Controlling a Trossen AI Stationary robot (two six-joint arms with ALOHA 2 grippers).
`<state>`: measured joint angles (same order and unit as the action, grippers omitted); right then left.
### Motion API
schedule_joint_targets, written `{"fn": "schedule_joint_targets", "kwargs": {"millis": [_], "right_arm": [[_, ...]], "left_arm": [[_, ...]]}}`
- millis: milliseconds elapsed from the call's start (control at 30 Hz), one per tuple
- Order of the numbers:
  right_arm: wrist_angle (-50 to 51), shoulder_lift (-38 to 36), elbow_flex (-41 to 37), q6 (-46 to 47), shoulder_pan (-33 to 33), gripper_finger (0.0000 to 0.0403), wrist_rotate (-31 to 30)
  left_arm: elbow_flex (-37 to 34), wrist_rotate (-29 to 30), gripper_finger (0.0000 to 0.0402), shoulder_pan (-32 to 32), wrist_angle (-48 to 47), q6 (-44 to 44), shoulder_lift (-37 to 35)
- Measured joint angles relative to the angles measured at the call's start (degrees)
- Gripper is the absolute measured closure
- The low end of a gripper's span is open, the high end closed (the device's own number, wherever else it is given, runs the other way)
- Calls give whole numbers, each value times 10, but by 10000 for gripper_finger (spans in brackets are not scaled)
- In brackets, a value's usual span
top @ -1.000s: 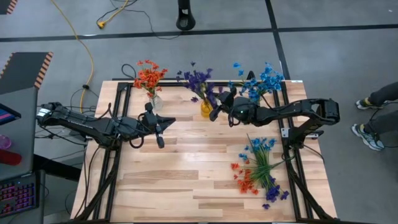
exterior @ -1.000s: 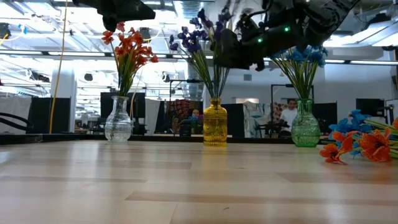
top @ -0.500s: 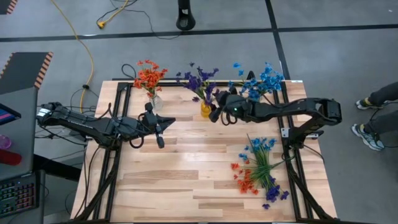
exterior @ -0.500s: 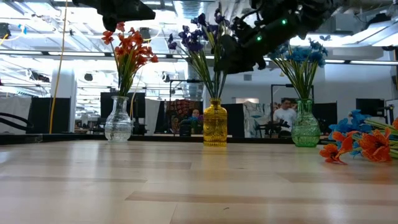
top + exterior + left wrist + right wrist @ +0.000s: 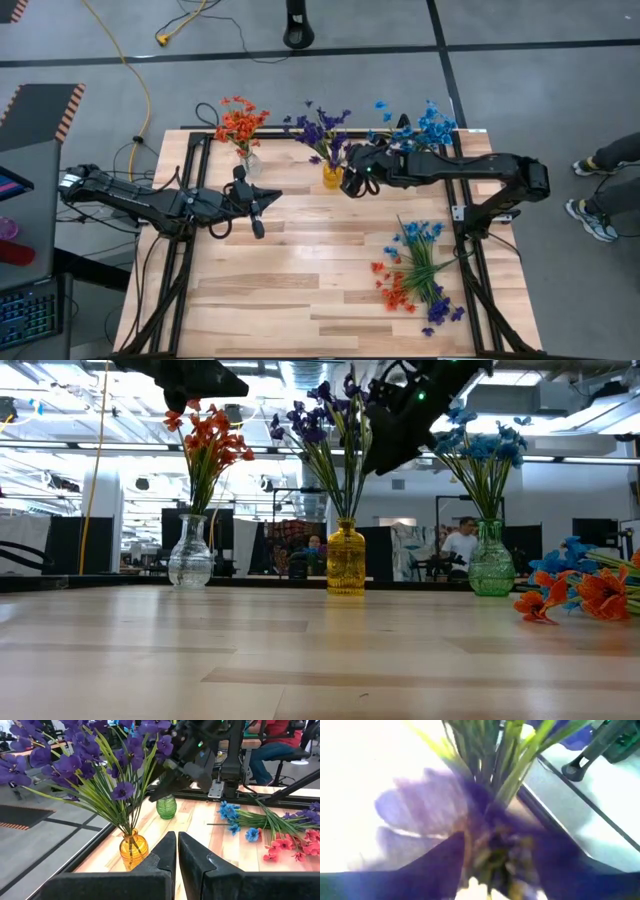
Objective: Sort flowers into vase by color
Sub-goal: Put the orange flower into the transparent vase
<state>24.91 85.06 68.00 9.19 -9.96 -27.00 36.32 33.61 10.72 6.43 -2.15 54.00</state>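
Now, step: purple sprig dropped in yellow vase (image 5: 330, 176), upper centre.
Right hand (image 5: 349, 181): part open, empty, beside purple flowers (image 5: 322, 128).
Left hand (image 5: 258, 212): closed, idle, centre-left.
Tip: lift straight, avoid snagging stems.
Remaining flowers (image 5: 415, 275): lower right of table (image 5: 260, 290).

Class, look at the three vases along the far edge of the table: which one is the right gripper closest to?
The yellow glass vase holding purple flowers, the middle one. The right gripper, jaws open, hangs just beside it; the clear vase and green vase stand farther off.

Orange flowers (image 5: 239, 122), purple flowers (image 5: 320, 127), blue flowers (image 5: 420, 128) upright in vases; loose flowers (image 5: 415, 275) on table.
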Motion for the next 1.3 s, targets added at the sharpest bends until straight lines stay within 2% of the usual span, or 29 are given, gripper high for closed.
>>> {"fn": "schedule_joint_targets", "kwargs": {"millis": [133, 300, 433, 667, 833, 967, 1067, 1300], "right_arm": [[65, 0, 34, 6, 23, 152, 2], [159, 0, 74, 65, 64, 152, 3], [227, -1, 102, 151, 107, 152, 4], [303, -1, 117, 336, 193, 152, 76], [383, -1, 117, 464, 260, 152, 92], [449, 0, 116, 472, 314, 152, 110], [478, 0, 108, 474, 346, 152, 155], [481, 0, 55, 475, 418, 152, 230]], "left_arm": [[0, 0, 397, 0, 0, 0, 0], [0, 0, 397, 0, -1, 0, 0], [0, 0, 397, 0, -2, 0, 0], [0, 0, 397, 0, -17, 0, 0], [1, -13, 397, -1, -16, -13, 6], [1, -57, 397, -6, -1, -15, 34], [1, -76, 397, -8, 15, -15, 63], [1, -74, 397, -8, 66, 14, 119]]}}
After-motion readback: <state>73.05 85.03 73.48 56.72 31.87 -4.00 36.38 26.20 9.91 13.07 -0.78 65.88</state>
